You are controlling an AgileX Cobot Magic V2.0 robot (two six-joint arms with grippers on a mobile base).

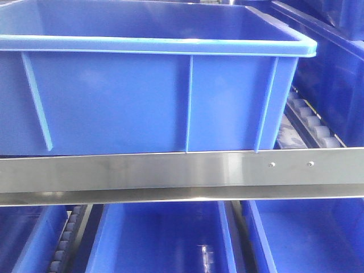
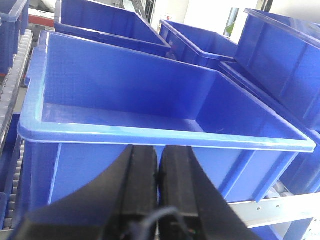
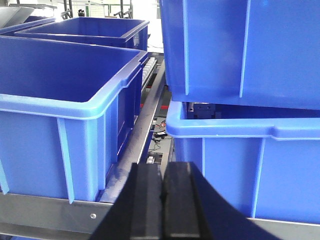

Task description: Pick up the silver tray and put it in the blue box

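Both the left gripper and right gripper are sitting pinched together, holding nothing, facing the blue box; silver tray unseen, needing locating first

Bright, even light, soft focus.
Glare streaks the steel rail; white blown-out background behind the crates; close black fingers blur.

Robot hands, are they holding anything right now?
No. The left hand and right hand are both shut with nothing between them, near the blue box.

blue box behind rail (bins below)
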